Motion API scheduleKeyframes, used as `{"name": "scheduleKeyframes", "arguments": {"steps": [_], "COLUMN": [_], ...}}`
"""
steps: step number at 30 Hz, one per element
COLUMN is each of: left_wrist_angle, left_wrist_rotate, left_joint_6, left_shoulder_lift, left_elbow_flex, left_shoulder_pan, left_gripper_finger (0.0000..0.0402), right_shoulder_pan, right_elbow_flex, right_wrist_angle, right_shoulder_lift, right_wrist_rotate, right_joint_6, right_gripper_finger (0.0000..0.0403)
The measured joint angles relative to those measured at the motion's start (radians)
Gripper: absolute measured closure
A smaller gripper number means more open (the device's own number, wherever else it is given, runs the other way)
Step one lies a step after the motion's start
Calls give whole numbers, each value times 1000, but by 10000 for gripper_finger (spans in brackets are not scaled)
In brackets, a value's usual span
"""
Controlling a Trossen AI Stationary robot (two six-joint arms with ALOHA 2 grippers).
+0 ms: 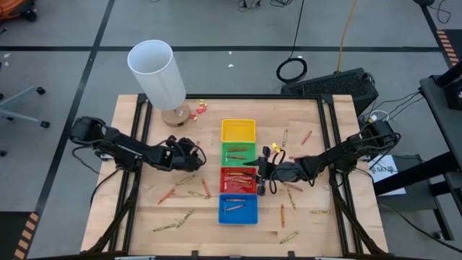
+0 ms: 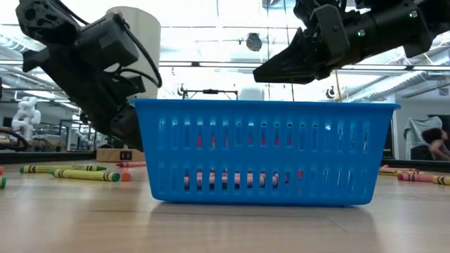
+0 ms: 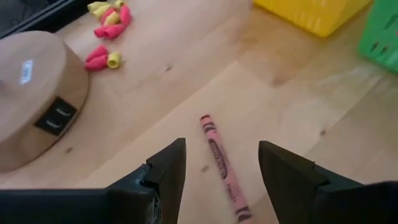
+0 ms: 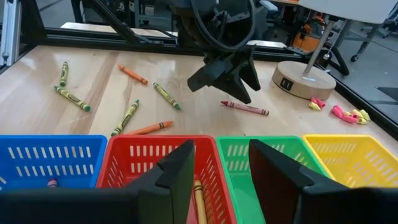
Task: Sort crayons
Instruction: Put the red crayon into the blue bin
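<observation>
A red crayon point(image 3: 221, 163) lies flat on the wooden table, left of the green tray point(image 1: 238, 153). My left gripper point(image 3: 222, 149) stands open, slanting down over it, one finger on each side, touching nothing. It shows from afar as the left gripper point(image 4: 227, 78) above the crayon point(image 4: 245, 108). My right gripper point(image 4: 217, 165) hangs open over the rims of the red tray point(image 4: 143, 155) and the green tray point(image 4: 233, 152), with nothing between its fingers. Other crayons point(image 1: 173, 193) lie scattered on the table, and a few lie in the trays.
Yellow point(image 1: 238, 130), green, red and blue point(image 1: 238, 209) trays stand in a column mid-table. A white cylinder point(image 1: 160, 76) on a round wooden base point(image 3: 31, 93) stands far left, with small red and yellow bits point(image 3: 102, 59) beside it. Loose crayons point(image 1: 289, 237) lie on both sides.
</observation>
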Motion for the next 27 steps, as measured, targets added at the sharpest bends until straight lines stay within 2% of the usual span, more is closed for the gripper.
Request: {"name": "scheduleKeyframes", "arguments": {"steps": [7,15,18,25,27], "left_wrist_angle": [76,77,79,88,98], "left_wrist_rotate": [5,6,19,19,11], "left_joint_6": [-9,-96,-111,-100,-98], "left_shoulder_lift": [95,160,174,179,180], "left_elbow_flex": [0,3,3,3,2], "left_shoulder_pan": [-1,11,9,-14,-19], "left_gripper_finger": [203,213,248,377,392], "right_shoulder_pan": [0,0,0,14,16], "right_elbow_flex": [0,0,0,0,0], "right_wrist_angle": [-12,-36,-48,-32,-30], "right_shoulder_lift": [0,0,0,0,0], "right_wrist_rotate": [0,-2,-2,-1,-1], "right_joint_6": [3,26,38,44,43], "right_gripper_finger": [266,266,266,266,266]}}
